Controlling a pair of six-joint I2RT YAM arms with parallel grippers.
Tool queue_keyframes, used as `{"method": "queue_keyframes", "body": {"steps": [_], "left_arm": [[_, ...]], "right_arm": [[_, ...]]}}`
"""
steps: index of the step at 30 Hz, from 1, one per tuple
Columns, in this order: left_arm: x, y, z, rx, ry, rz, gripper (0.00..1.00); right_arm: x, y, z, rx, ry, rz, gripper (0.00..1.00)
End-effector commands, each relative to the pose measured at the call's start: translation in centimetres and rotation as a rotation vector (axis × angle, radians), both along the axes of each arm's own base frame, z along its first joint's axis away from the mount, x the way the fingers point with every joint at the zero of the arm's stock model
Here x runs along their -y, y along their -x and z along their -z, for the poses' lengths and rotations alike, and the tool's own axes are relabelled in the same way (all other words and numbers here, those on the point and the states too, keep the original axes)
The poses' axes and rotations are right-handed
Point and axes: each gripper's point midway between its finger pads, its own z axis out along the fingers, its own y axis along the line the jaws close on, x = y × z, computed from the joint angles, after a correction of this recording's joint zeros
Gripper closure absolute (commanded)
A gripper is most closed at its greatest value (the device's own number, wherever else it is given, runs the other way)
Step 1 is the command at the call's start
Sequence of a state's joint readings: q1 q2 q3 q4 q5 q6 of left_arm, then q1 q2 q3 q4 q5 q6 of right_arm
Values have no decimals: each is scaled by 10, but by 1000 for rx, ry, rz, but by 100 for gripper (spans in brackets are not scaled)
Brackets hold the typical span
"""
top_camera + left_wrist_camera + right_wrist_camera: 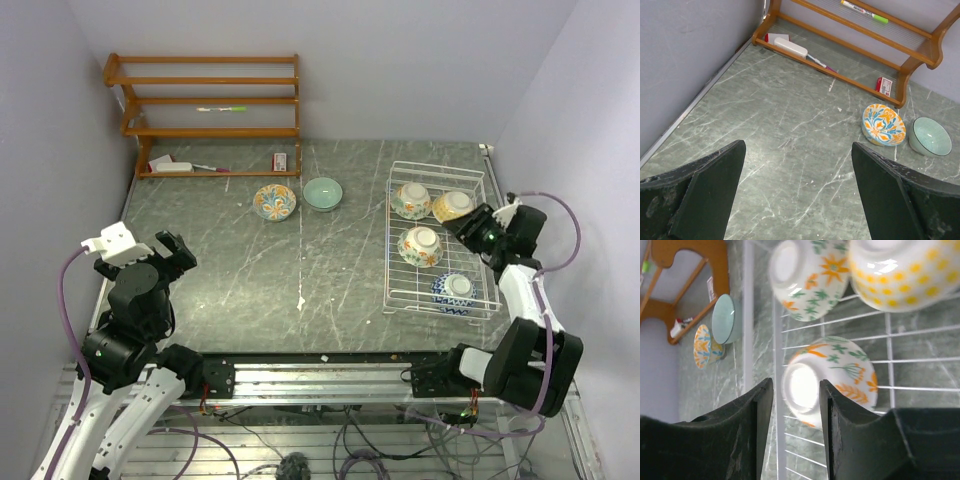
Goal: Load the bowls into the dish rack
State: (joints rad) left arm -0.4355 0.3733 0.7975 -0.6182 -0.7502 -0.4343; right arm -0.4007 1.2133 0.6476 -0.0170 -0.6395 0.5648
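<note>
4 bowls [421, 245] sit upside down in the dish rack [388, 240] on the counter's [340, 290] right side. 2 more, a painted bowl [274, 202] and a teal bowl [323, 194], rest upright near the wooden shelf [210, 100]. The right pincer [796, 390] is at the rack's right edge, fingers slightly apart and empty. The left pincer [797, 150] gapes wide.

Illumination is bright, even and diffuse in all three views; shadows are soft. In my right wrist view, glare marks the yellow-dotted bowl [907, 277], and the fingers [732, 440] of my right gripper [795, 385] appear sharp.
</note>
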Motion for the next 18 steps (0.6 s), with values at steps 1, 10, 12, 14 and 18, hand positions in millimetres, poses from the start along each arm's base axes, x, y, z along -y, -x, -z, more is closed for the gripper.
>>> {"method": "queue_keyframes", "body": {"steps": [1, 10, 12, 14, 18], "left_arm": [[1, -1, -7, 32, 14, 3, 2], [-2, 2, -7, 35, 17, -3, 2], [-2, 2, -7, 35, 17, -4, 2], [-2, 2, -7, 38, 18, -6, 2], [-3, 2, -7, 36, 16, -10, 2]], "right_arm": [[-17, -4, -25, 17, 179, -21, 57], [-80, -12, -27, 5, 239, -149, 55], [-90, -11, -22, -8, 240, -174, 55], [-98, -9, -16, -24, 237, -198, 55], [-109, -4, -7, -53, 245, -242, 55]]}}
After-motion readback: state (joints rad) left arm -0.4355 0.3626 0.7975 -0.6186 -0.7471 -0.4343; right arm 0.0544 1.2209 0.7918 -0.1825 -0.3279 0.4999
